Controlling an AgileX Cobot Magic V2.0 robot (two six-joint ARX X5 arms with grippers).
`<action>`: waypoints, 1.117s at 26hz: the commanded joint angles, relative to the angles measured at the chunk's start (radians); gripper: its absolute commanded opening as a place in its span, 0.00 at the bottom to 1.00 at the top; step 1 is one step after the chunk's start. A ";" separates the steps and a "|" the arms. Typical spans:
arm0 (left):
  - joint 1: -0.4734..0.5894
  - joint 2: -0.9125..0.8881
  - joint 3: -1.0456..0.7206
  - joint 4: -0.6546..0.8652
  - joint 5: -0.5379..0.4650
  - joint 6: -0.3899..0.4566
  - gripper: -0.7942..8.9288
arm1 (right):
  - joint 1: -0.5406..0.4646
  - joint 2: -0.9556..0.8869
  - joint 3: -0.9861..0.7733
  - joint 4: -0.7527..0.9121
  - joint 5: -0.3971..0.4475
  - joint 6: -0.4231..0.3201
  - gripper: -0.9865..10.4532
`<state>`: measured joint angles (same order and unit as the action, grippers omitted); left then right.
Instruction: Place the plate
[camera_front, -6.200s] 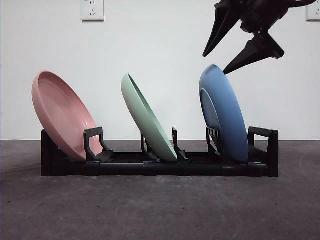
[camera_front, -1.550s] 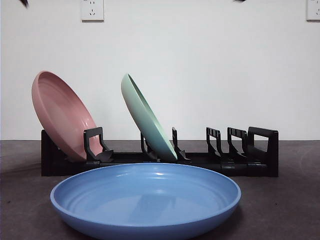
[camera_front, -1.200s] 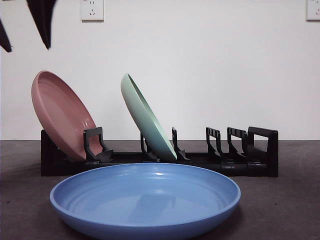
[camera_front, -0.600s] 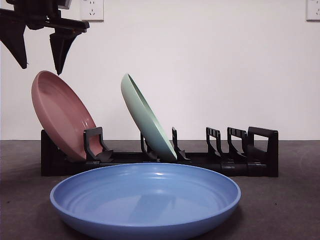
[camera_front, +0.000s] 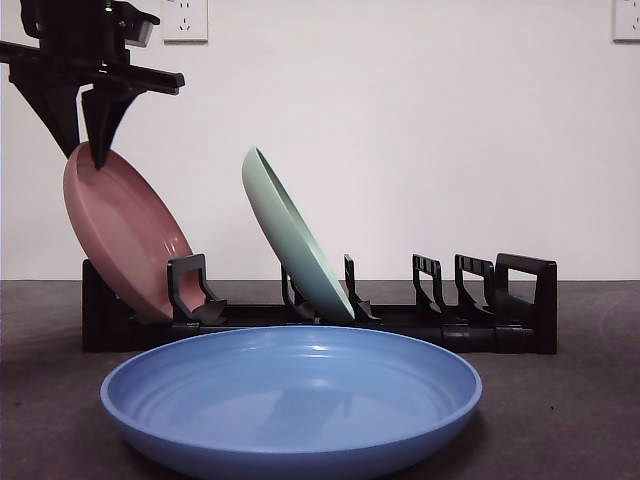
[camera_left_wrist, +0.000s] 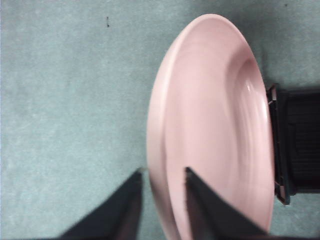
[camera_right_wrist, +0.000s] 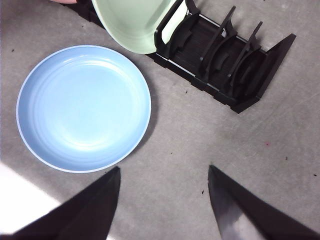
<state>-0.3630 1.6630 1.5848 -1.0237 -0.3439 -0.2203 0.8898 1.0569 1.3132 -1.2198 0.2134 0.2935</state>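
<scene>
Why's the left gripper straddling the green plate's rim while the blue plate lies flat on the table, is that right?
Not quite. The left gripper straddles the rim of the pink plate, not the green plate, as the left wrist view shows. The blue plate does lie flat on the table.

Near me, the blue plate looks smooth with a soft sheen. The pink plate and green plate look smooth, satiny. Black plastic rack; matt, speckled grey table.
</scene>
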 joint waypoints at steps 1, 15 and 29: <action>-0.002 0.011 0.042 -0.016 -0.037 0.010 0.09 | 0.009 0.007 0.017 0.004 0.005 0.013 0.33; -0.004 -0.039 0.392 -0.424 -0.172 -0.007 0.09 | 0.009 0.007 0.017 -0.008 0.054 0.005 0.33; -0.145 -0.499 -0.176 -0.324 -0.024 -0.225 0.09 | 0.009 0.006 0.017 -0.016 0.081 0.006 0.33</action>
<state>-0.4919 1.1805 1.4242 -1.3930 -0.4114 -0.3920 0.8898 1.0569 1.3132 -1.2400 0.2867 0.2932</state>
